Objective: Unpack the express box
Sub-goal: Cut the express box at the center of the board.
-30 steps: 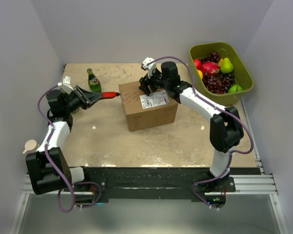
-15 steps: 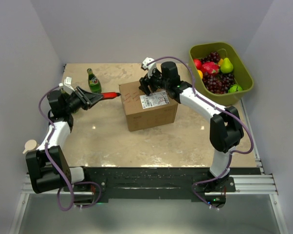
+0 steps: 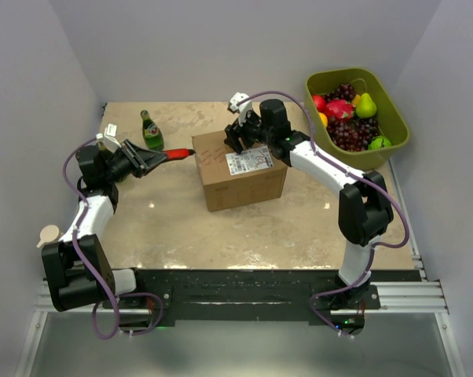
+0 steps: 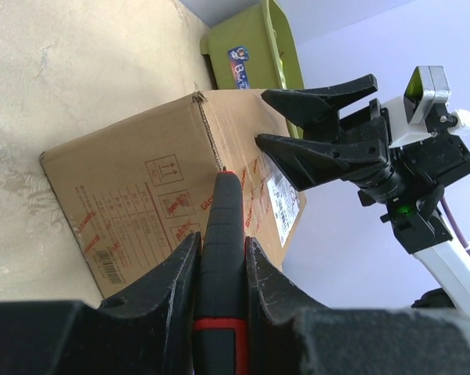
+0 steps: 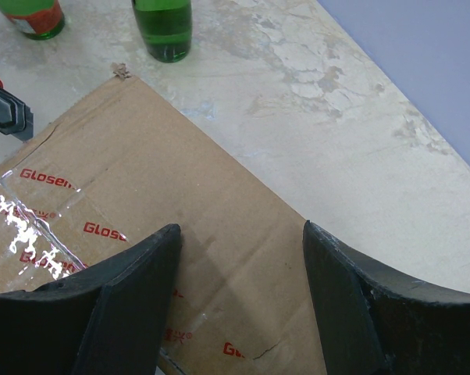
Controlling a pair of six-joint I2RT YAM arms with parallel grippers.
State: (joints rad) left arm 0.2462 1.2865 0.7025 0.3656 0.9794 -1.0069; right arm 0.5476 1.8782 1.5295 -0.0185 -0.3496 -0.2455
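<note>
The express box (image 3: 240, 177), brown cardboard with a white label (image 3: 249, 161) on top, stands mid-table with its flaps down. My left gripper (image 3: 148, 158) is shut on a red-and-black cutter (image 4: 223, 223). The cutter's tip rests at the box's upper left edge (image 4: 200, 117). My right gripper (image 3: 235, 141) is open over the far side of the box top (image 5: 180, 226), with nothing between its fingers. I cannot tell whether its fingertips touch the cardboard. The cutter's tip (image 5: 5, 105) also shows at the left of the right wrist view.
A green bottle (image 3: 150, 130) stands behind the box at the left, and a second bottle (image 5: 36, 16) stands near it, by my left arm. An olive-green tub (image 3: 394, 110) of fruit sits at the back right corner.
</note>
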